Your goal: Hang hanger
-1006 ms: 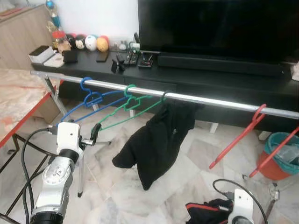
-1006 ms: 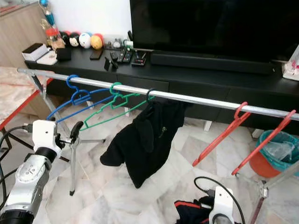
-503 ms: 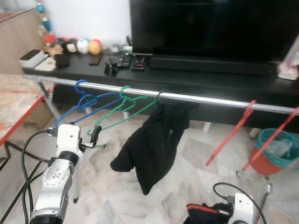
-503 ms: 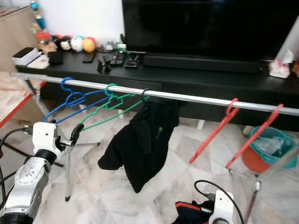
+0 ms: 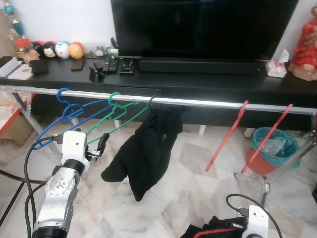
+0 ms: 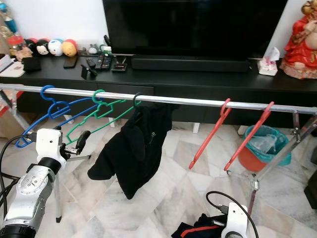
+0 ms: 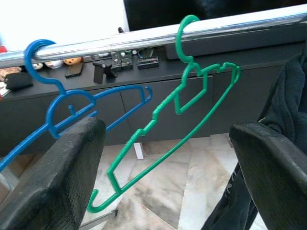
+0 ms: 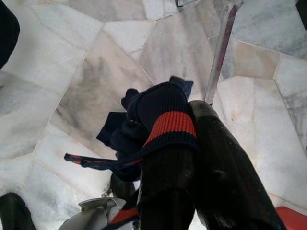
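Observation:
A silver rail (image 5: pixel 208 103) runs across in front of the TV console. On it hang a blue hanger (image 5: pixel 67 106), a green hanger (image 5: pixel 119 109), a black jacket (image 5: pixel 148 146) on a dark hanger, and two red hangers (image 5: pixel 225 136). My left gripper (image 5: pixel 102 144) is raised and open, with the green hanger's (image 7: pixel 192 91) lower end between its fingers (image 7: pixel 62 177). Low at the bottom right, my right gripper (image 8: pixel 189 139) is shut on a navy garment with a red stripe (image 8: pixel 165 112), which bunches over the marble floor (image 5: pixel 210 230).
Behind the rail is a black console (image 5: pixel 198 82) with a large TV (image 5: pixel 198 25), remotes, round toys (image 5: pixel 62 49), a tissue box (image 5: pixel 276 69) and a red statue (image 5: pixel 304 47). A teal-lined orange bin (image 5: pixel 271 148) stands under the rail's right end by the rack leg (image 8: pixel 220 48).
The camera has swung to the right, so the rail and hangers sit further left and the red statue has come into view. Both arms have moved a little.

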